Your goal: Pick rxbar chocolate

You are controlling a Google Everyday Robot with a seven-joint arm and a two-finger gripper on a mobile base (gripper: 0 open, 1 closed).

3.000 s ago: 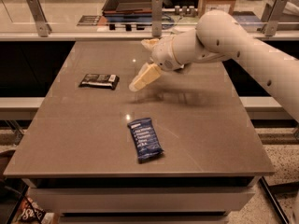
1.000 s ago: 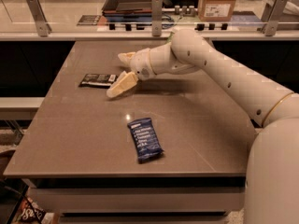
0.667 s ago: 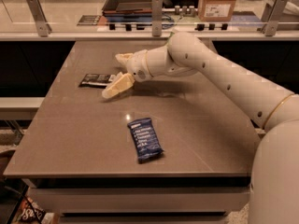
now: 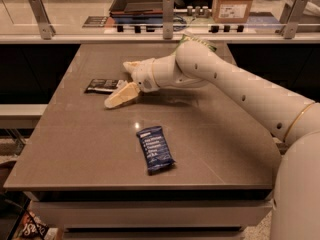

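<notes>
The rxbar chocolate (image 4: 101, 85), a small flat bar in a black wrapper with white lettering, lies on the left part of the grey table (image 4: 80, 144). My gripper (image 4: 116, 84) is low over the table at the bar's right end. It is open, with one cream finger (image 4: 121, 95) in front of the bar's end and the other finger (image 4: 132, 65) behind it. The bar still lies flat on the table. My white arm reaches in from the right.
A blue-wrapped bar (image 4: 155, 149) lies nearer the table's front. A green chip bag (image 4: 201, 42) shows partly behind my arm at the back. A glass rail with metal posts (image 4: 168, 9) runs along the far edge, with a cardboard box (image 4: 234, 2) beyond.
My gripper has moved left across the table and come down at the black bar's right end. The bars have not moved.
</notes>
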